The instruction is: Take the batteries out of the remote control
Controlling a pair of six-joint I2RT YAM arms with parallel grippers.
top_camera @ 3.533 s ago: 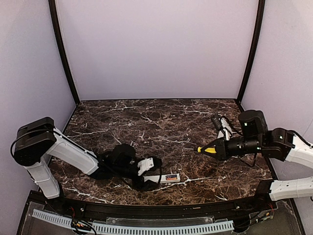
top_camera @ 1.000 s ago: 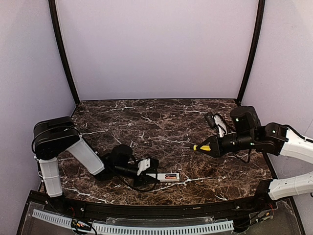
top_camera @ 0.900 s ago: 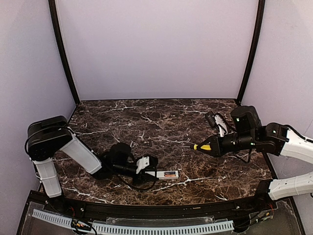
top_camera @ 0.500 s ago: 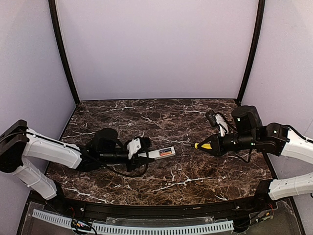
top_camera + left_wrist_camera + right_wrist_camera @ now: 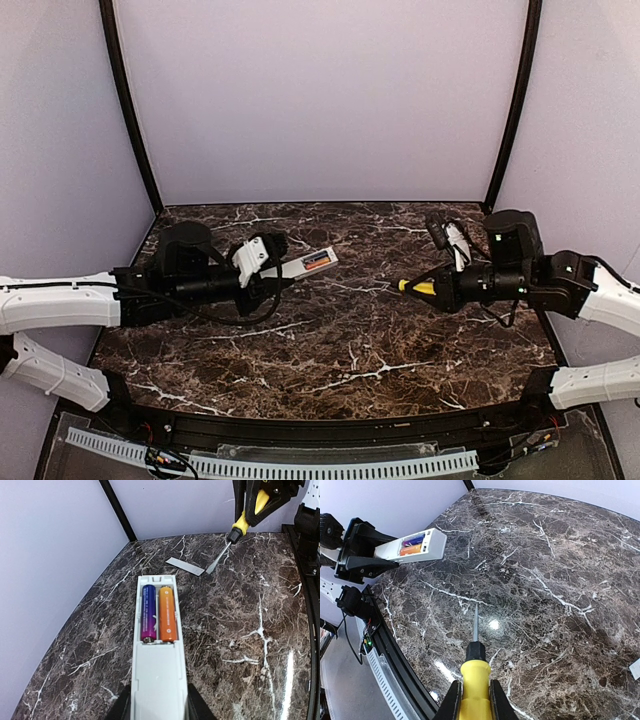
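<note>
Now the left gripper is clamping the remote control by one end, its two dark fingers pressing on the long sides, and it is holding the slim white bar out over the back-left part of the marble table, raised off the surface. The remote is lying with its battery recess facing up, and the wrist camera is looking straight into it. Two batteries are sitting side by side in the half farthest from the grip: the left one is shading from blue to purple, the right one is plain orange. Both are lying lengthwise and filling the recess, with bare white plastic running between them and the fingers.

Over on the right, the right gripper is squeezing the yellow handle of a screwdriver, jaws closed tight around it, and the thin shaft is pointing toward the remote, well apart from it. A pale cover strip is lying flat on the table beyond the remote. From the left wrist camera the blade seems to be ending just beside that strip, though whether they are touching I cannot tell.
</note>
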